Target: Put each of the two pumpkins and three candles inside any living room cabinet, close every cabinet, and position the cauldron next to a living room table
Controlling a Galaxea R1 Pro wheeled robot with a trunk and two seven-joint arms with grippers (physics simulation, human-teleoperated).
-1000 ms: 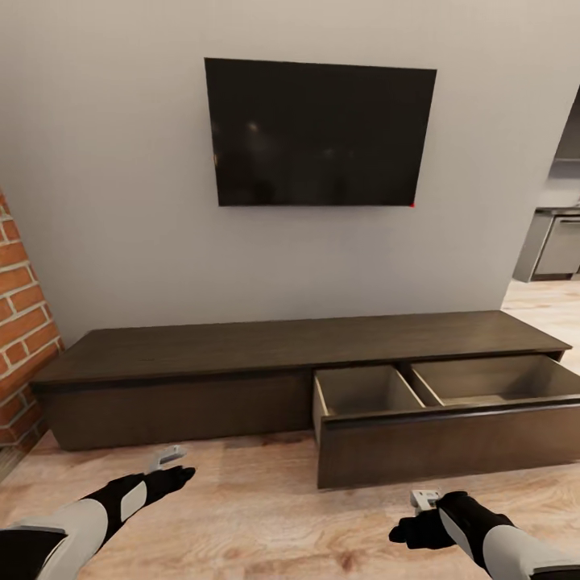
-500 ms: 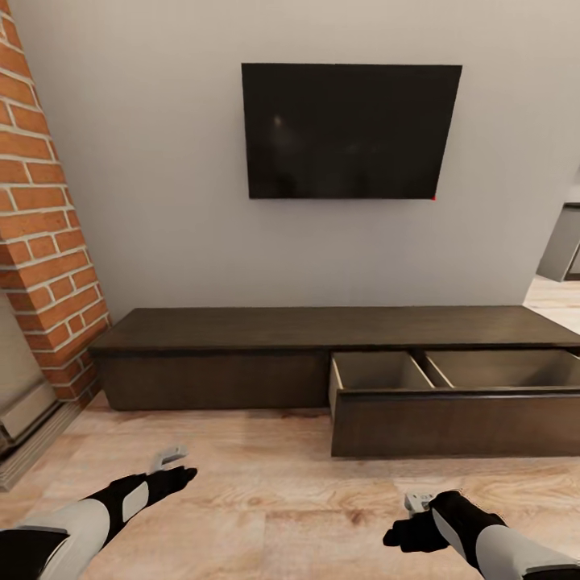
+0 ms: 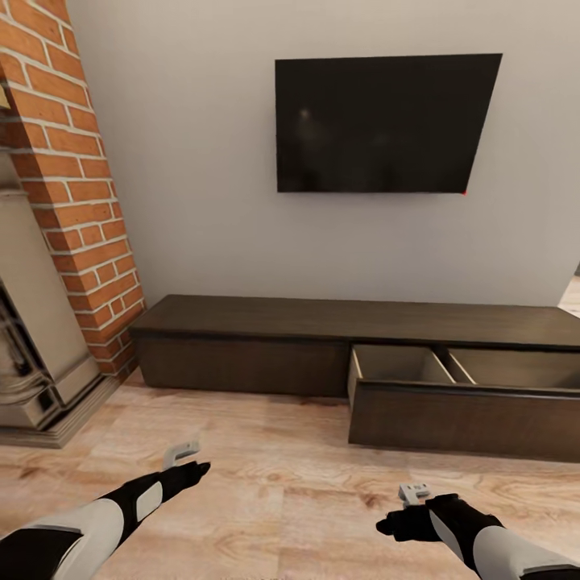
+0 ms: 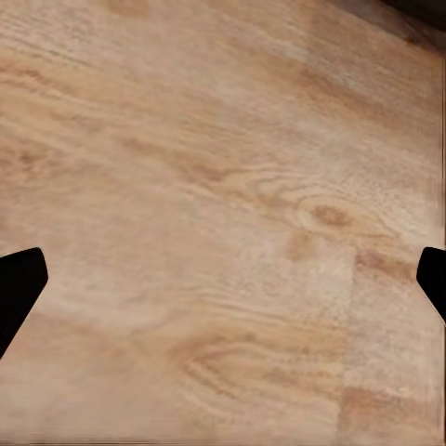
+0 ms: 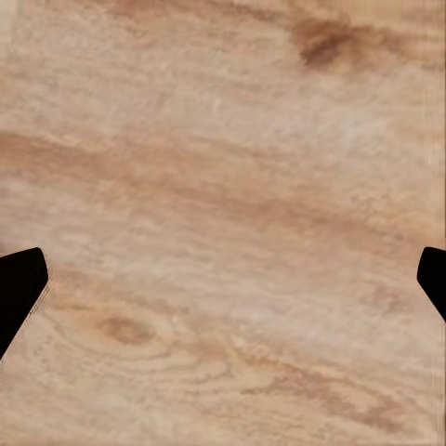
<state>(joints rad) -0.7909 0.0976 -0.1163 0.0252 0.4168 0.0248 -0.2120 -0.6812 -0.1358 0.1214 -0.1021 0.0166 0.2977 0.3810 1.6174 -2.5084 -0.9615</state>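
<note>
Both the left claw (image 3: pixel 182 456) and right claw (image 3: pixel 414 493) are held apart, empty; beyond them the cabinet (image 3: pixel 354 354) drawer stands open, so pumpkins and candles must be fetched next.

Head camera facing cabinet (image 3: pixel 242 354); wrist cameras close above floor (image 4: pixel 223 186)

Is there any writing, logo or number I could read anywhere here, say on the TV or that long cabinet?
None: no readable text in any view.
The TV has a blank black screen; a tiny red dot at its lower right corner is not a character.
The cabinet, its open drawer, the brick fireplace and the wood floor carry no lettering.
</note>
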